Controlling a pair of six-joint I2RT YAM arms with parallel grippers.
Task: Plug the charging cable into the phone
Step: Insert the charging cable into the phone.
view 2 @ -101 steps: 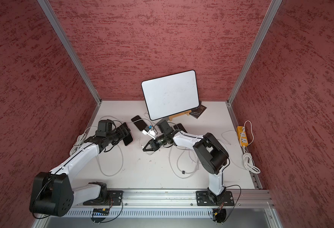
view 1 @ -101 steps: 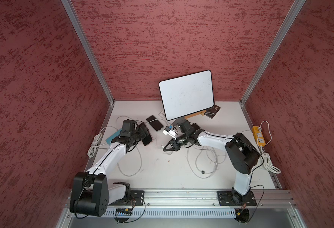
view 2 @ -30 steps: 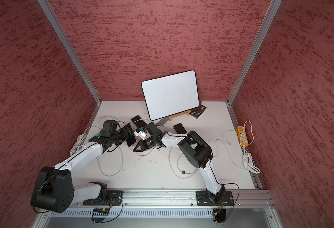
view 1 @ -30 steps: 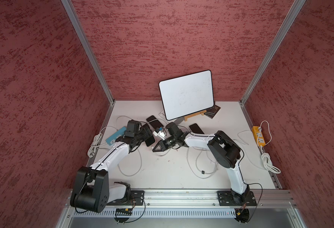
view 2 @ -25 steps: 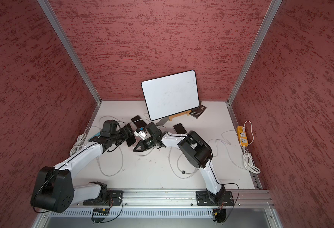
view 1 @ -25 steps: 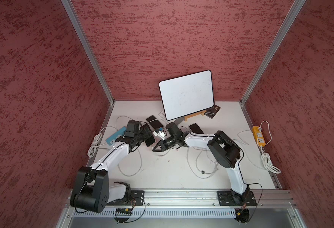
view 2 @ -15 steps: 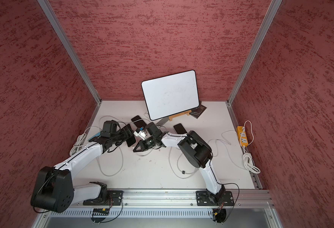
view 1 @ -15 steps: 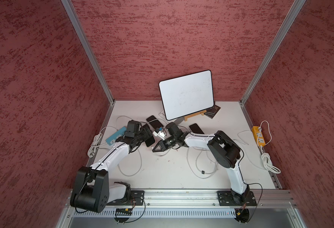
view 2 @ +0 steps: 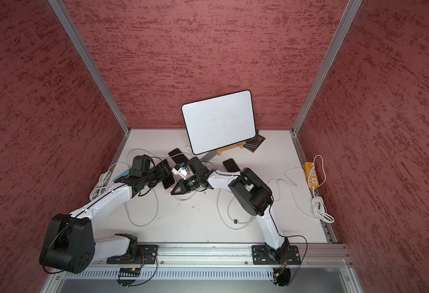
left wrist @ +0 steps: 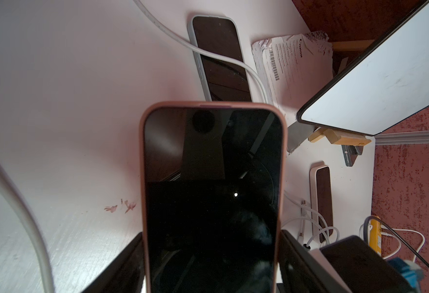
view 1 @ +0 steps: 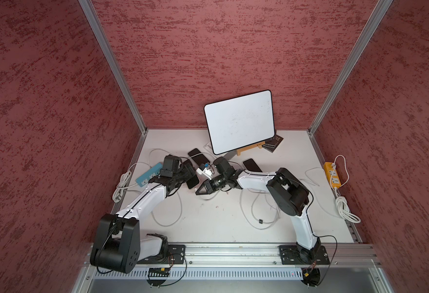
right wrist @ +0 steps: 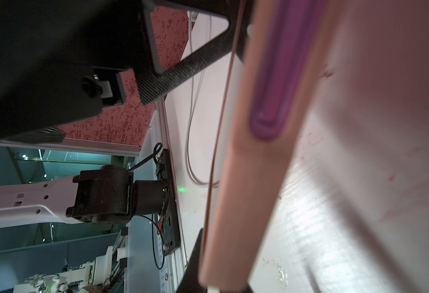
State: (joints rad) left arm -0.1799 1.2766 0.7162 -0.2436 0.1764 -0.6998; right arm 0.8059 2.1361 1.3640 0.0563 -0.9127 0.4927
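Note:
A phone (left wrist: 212,190) in a pink case with a dark screen is held off the table, with my left gripper (left wrist: 212,253) shut on its two long sides. In both top views it sits left of centre (view 1: 192,180) (view 2: 169,181). My right gripper (view 1: 200,189) is shut and points at the phone's near end. In the right wrist view the pink case edge (right wrist: 254,177) runs straight away from my right gripper (right wrist: 216,286). The white plug of the charging cable (right wrist: 213,290) shows between its fingers, right at the case's end. Whether the plug is inside the port is hidden.
Two more phones (view 1: 195,152) (view 1: 202,159) (view 1: 252,165) lie on the table, one behind the grippers, beside a white printed booklet, and one to the right. A white board (view 1: 240,121) leans on a wooden stand. A blue power strip (view 1: 148,173) lies left, a yellow one (view 1: 332,175) right. Loose white cables (view 1: 254,210) loop across the table.
Since the oldest frames both grippers have come together near the table's middle, the right one moving left. Over the last second nothing has visibly moved.

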